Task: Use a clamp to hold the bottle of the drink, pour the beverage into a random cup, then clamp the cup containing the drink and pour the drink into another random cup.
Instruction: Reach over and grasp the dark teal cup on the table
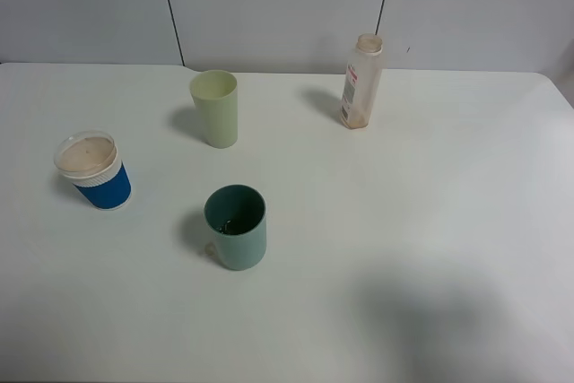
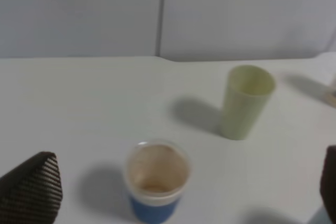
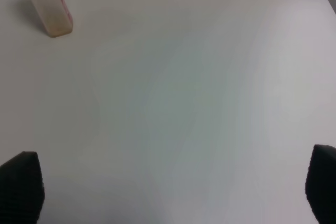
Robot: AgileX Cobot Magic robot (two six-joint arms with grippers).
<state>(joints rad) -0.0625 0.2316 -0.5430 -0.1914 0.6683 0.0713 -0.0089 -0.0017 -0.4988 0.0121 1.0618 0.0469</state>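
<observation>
Nearest the high camera stands the teal tumbler [image 1: 236, 238], upright on the white table [image 1: 430, 221], a little left of the middle. A small pool of dark beverage [image 1: 232, 225] lies at the bottom of its dark green inside.

Farthest left in that view, the blue paper cup [image 1: 97, 172] stands upright near the table's left edge. Its wide pale rim is open to the camera and its inside looks pale tan. Farther back and to the right, the yellow-green tumbler [image 1: 215, 109] stands upright, well apart from both other cups. The teal tumbler comes next, in front of the yellow-green one. Right of the middle, near the table's far edge by the grey wall [image 1: 269, 6], the bottle [image 1: 361, 82] stands upright. Its tan neck is uppermost and red print shows on its left side. It is well apart from all three cups.

The left wrist view shows the left gripper [image 2: 184, 182] with its two black fingers [image 2: 31, 190] spread wide at either edge of the picture. The blue paper cup stands beyond them, untouched, and the yellow-green tumbler is farther off. The right gripper [image 3: 170, 184] is likewise spread wide over bare table, with the lower part of the bottle well away from it.
</observation>
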